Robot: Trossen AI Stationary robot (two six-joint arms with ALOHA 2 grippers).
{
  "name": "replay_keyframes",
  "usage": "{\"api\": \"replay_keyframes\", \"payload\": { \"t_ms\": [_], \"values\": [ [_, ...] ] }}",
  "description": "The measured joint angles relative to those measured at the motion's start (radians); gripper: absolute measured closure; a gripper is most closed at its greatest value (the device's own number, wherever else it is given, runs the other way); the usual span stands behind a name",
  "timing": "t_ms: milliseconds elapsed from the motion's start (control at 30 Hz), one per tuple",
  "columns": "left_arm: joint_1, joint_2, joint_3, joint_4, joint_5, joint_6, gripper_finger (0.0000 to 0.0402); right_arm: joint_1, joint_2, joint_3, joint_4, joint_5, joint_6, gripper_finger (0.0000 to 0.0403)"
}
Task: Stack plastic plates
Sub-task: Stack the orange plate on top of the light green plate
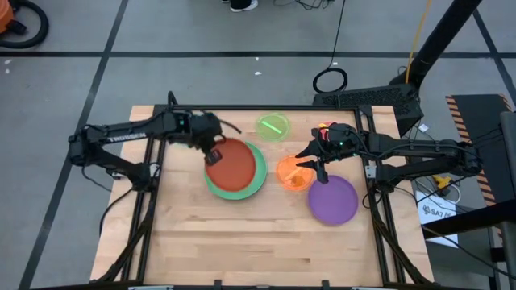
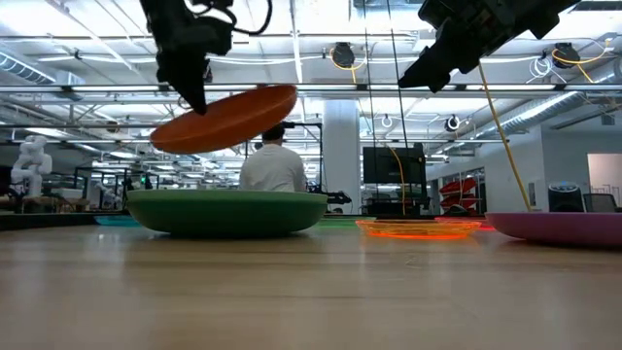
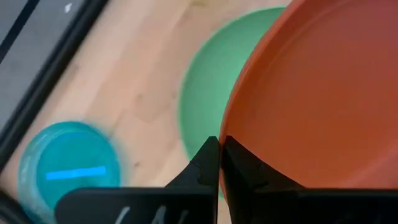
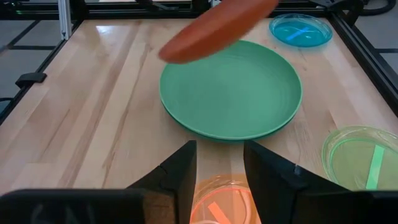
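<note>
Brown-orange plate (image 1: 235,164) hangs in the air directly above the mint plate (image 1: 256,184), and this is the relation on which the coming move depends: the way from one to the other is almost straight down. The left gripper (image 1: 214,155) has its fingers pressed together on the rim of the brown-orange plate at about the 9 o'clock side of that plate in the high view, so the plate extends away from the gripper toward 3 o'clock. In the low view the plate is tilted, with the gripped edge lower and the far edge higher, and a clear gap shows between it and the green plates below. The mint plate lies near the middle of the table (image 1: 242,242), and under it a dark green plate seems to rest, but I cannot tell this for sure. My judgement is that the plate needs to come level and go down, with little sideways correction, because the mint rim still shows mostly on the 3 to 6 o'clock side. The right gripper (image 1: 310,163) waits with its fingers apart over the orange plate (image 1: 292,173), at 3 o'clock from the green plates and holding nothing. The purple plate (image 1: 334,200) lies at 4 o'clock, the lime plate (image 1: 273,126) at 1 o'clock, and the blue plate (image 4: 300,30) is on the far side, near the left arm. The left arm is clearly the nearer one for this step.
</note>
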Motion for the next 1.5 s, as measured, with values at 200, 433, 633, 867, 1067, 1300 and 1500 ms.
{"api": "replay_keyframes", "payload": {
  "t_ms": [200,433,633,867,1067,1300,1500],
  "values": [
    [0.097,0.054,0.000,0.031,0.043,0.052,0.0394,-0.002,0.000,0.000,0.000,0.001,-0.002,0.0277],
    [0.121,0.133,0.000,0.024,0.074,0.089,0.0394,-0.002,0.000,0.000,0.000,0.001,-0.002,0.0277],
    [0.120,0.191,0.000,0.026,0.074,0.098,0.0394,-0.002,0.000,0.000,0.000,0.001,-0.002,0.0277],
    [0.119,0.226,0.000,0.030,0.074,0.102,0.0382,-0.002,0.000,0.000,-0.001,0.001,-0.002,0.0277],
    [0.119,0.229,0.000,0.036,0.074,0.105,0.0375,-0.002,0.000,0.000,-0.001,0.001,-0.003,0.0277],
    [0.119,0.229,0.000,0.036,0.074,0.113,0.0373,-0.003,0.000,0.000,-0.001,0.001,-0.002,0.0277],
    [0.119,0.228,0.000,0.036,0.074,0.113,0.0371,-0.003,0.000,0.000,-0.001,0.001,-0.002,0.0277]
  ]
}}
